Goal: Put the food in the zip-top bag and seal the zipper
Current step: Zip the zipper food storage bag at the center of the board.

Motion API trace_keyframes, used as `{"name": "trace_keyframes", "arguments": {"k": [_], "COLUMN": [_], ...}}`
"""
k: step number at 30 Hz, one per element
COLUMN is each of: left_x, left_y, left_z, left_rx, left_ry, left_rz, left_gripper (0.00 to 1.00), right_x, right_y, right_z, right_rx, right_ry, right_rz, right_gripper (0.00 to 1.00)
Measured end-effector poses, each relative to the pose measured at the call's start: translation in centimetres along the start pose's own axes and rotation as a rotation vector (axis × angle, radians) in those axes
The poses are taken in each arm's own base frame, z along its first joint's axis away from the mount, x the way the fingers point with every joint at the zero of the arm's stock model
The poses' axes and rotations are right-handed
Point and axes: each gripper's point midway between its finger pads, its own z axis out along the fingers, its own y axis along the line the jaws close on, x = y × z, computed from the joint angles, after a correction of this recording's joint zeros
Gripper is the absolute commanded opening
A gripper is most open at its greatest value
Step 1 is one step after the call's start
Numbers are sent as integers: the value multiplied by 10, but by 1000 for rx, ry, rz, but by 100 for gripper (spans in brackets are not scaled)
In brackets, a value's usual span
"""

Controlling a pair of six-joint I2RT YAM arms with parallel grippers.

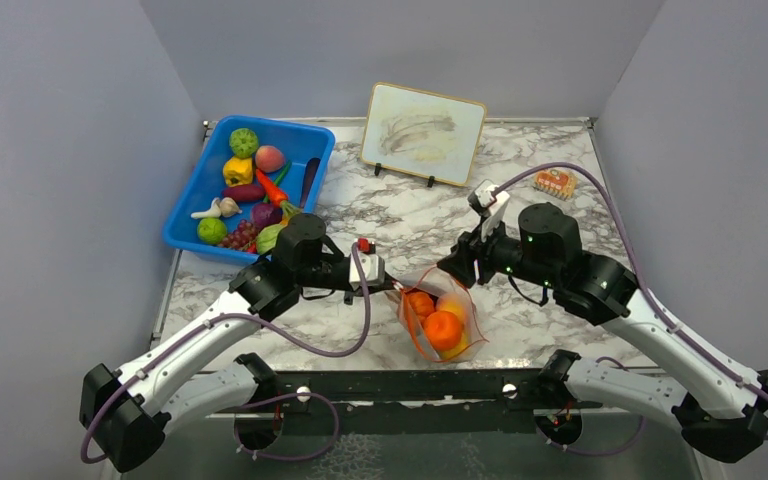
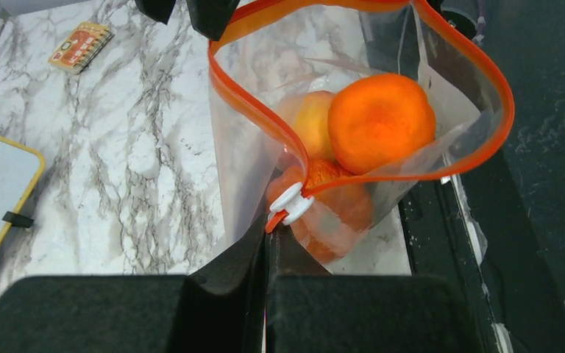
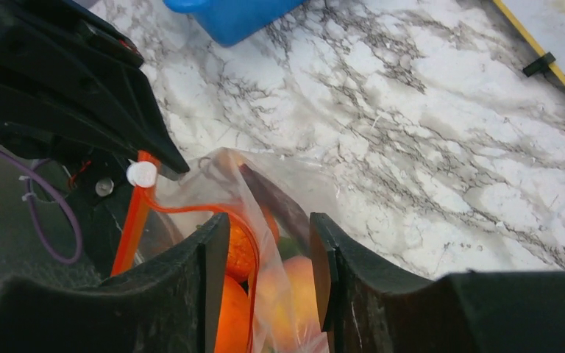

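Both arms bend inward, wrists facing each other. The left gripper point(image 2: 266, 254) is pinched closed, seemingly on a corner of the zip-top bag point(image 2: 243, 147); the right gripper point(image 3: 268, 254) holds its jaws apart.

Overhead camera views the whole desk point(image 1: 410, 210) from 6 o'clock; both wrist cameras closely share the zip-top bag point(image 2: 239, 140).
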Motion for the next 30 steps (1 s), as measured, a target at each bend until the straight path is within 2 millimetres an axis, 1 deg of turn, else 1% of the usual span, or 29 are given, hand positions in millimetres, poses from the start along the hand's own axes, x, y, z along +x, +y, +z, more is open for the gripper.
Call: {"name": "trace_keyframes", "arguments": {"k": [4, 7, 9, 13, 18, 20, 21, 22, 24, 25, 27, 30], "left_x": [0, -3, -5, -6, -5, -5, -6, -7, -11, -12, -17, -21], "left_y": [2, 3, 4, 7, 10, 12, 13, 14, 17, 18, 20, 24], "left_z": [4, 5, 6, 8, 11, 12, 13, 14, 14, 14, 15, 15], "left_rx": [-4, -9, -14, -26, -41, -46, -48, -51, -58, -61, -67, -75], "left_ry": [-7, -19, -28, -34, -33, -33, -34, -35, -41, -44, -54, -63], "left_rz": [-56, -92, -110, -160, -215, -232, -243, -253, -268, -275, -287, -308], "left_gripper": [0, 0, 0, 0, 0, 0, 0, 0, 0, 0, 0, 0], "right_x": [-19, -40, -50, -55, -52, -49, -48, -46, -40, -37, -31, -26], "right_y": [9, 25, 33, 37, 37, 37, 38, 40, 44, 46, 48, 50], "right_z": [-6, -10, -11, -8, -3, 0, 2, 5, 13, 17, 25, 30], "right_rx": [-46, -122, -161, -186, -185, -186, -187, -191, -199, -200, -199, -198], "right_ry": [-47, -99, -125, -136, -132, -125, -118, -109, -85, -71, -45, -31], "right_rz": [-28, -44, -48, -35, -15, -15, -16, -20, -35, -44, -62, -87], "right_gripper": [64, 68, 70, 71, 72, 69, 67, 61, 47, 43, 39, 36]}}
